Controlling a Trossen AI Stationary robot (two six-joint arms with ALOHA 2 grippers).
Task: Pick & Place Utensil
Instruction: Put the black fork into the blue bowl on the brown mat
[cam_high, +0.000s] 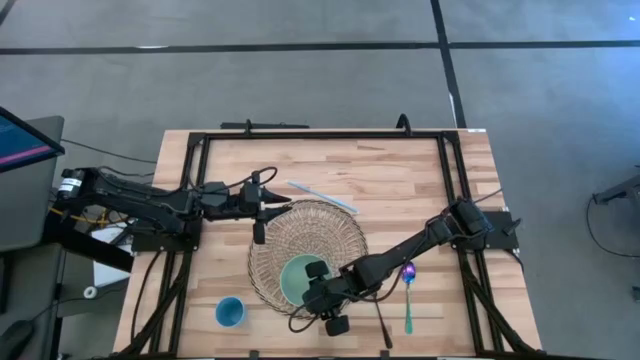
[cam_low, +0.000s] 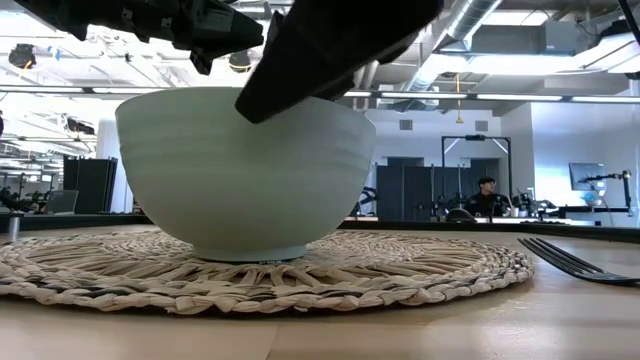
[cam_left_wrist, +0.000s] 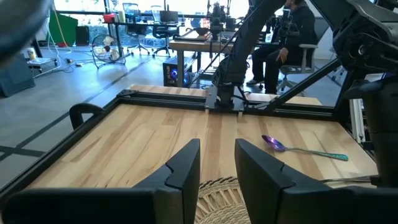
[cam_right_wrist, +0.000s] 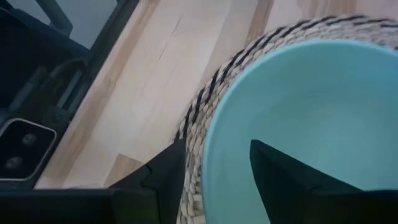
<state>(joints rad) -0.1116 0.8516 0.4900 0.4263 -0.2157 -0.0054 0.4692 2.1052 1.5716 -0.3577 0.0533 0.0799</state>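
Observation:
A pale green bowl (cam_high: 298, 281) (cam_low: 245, 170) stands on a round woven mat (cam_high: 305, 235). My right gripper (cam_high: 320, 285) (cam_right_wrist: 214, 171) is open and slants down at the bowl's rim (cam_right_wrist: 211, 137), one finger inside the bowl and one outside over the mat. A spoon (cam_high: 408, 290) (cam_left_wrist: 298, 149) with a purple bowl and a teal handle lies on the table to the right of the mat. Beside it lies a black fork (cam_high: 382, 322) (cam_low: 580, 260). My left gripper (cam_high: 268, 208) (cam_left_wrist: 217, 162) hangs level and open at the mat's far left edge, with nothing between its fingers.
A blue cup (cam_high: 230, 312) stands near the table's front left. A light blue stick-like utensil (cam_high: 322, 196) lies beyond the mat. A black frame (cam_high: 320, 134) runs round the wooden table. Bare wood shows at the far side and far right.

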